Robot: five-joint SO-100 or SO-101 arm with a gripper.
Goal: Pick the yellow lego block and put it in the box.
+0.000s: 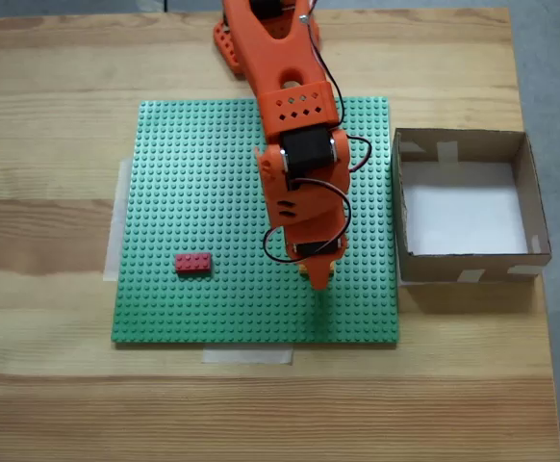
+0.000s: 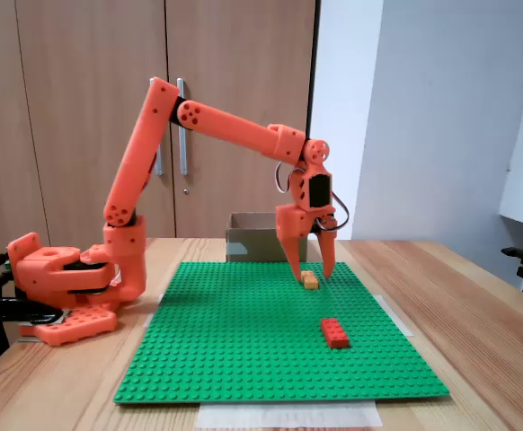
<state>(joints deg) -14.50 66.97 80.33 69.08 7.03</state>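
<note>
The yellow lego block (image 2: pixel 310 279) lies on the green baseplate (image 2: pixel 243 346), toward its far side. My orange gripper (image 2: pixel 313 272) points straight down over it, open, one finger on each side of the block and the tips close to the plate. Seen from above, the gripper (image 1: pixel 318 279) stands near the baseplate's (image 1: pixel 203 183) lower right part and covers the block. The box (image 1: pixel 465 266), brown cardboard with a white bottom, sits just right of the baseplate there; from the side the box (image 2: pixel 254 241) shows behind the gripper.
A red brick (image 1: pixel 193 263) lies on the baseplate to the left of the gripper as seen from above, and nearer the camera in the side view (image 2: pixel 335 333). The arm's base (image 2: pixel 64 278) stands at the table's left end. Wooden cupboard doors rise behind.
</note>
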